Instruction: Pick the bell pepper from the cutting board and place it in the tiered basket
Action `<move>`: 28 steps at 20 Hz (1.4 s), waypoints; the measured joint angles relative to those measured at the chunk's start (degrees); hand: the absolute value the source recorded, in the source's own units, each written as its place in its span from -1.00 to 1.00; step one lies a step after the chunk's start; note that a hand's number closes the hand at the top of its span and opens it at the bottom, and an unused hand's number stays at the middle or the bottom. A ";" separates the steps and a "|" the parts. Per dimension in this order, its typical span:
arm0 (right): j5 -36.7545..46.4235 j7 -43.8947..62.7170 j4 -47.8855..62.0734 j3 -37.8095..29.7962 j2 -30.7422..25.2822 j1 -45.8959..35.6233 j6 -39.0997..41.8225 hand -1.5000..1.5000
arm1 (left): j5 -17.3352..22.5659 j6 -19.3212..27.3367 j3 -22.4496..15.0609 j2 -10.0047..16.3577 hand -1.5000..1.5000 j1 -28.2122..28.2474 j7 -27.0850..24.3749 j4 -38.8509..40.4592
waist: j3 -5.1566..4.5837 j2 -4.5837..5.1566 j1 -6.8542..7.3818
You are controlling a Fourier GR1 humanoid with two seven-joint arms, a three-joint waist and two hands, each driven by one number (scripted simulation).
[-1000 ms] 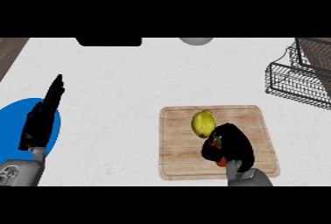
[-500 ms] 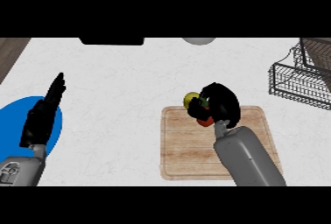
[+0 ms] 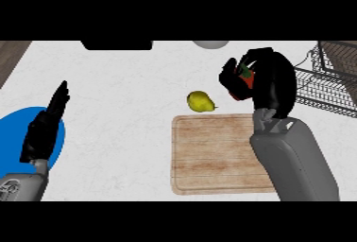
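My right hand (image 3: 268, 78) is raised over the counter beyond the far right corner of the wooden cutting board (image 3: 209, 160). Its fingers are curled round a red bell pepper (image 3: 243, 81), which mostly hides behind them; a bit of green stem shows at the top. The black wire tiered basket (image 3: 327, 82) stands just to the right of that hand, at the view's right edge. My left hand (image 3: 47, 124) rests open at the left, fingers straight, over a blue plate (image 3: 14, 142).
A yellow fruit (image 3: 200, 101) lies on the white counter just past the board's far edge. A black object (image 3: 116, 45) and a pale round thing (image 3: 210, 44) sit at the counter's back edge.
My right hand has risen from the board with the pepper and moved away toward the basket. The yellow fruit has shifted off the board onto the counter. The left hand is still.
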 measured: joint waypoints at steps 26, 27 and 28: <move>0.65 -17.83 17.34 -17.24 -27.32 -12.01 13.61 1.00 | -2.75 -2.07 2.42 -2.47 0.00 -1.11 0.18 0.33 | 0.01 0.52 0.80; 1.99 -18.01 19.12 -16.89 -28.47 -12.80 13.85 1.00 | -2.65 -2.35 2.32 -2.48 0.00 -1.14 0.83 -0.26 | 0.02 0.51 0.95; 3.08 -18.99 21.28 -16.99 -29.21 -12.57 12.48 1.00 | -2.63 -2.56 2.43 -2.42 0.00 -0.63 0.29 -0.37 | 0.00 0.52 1.06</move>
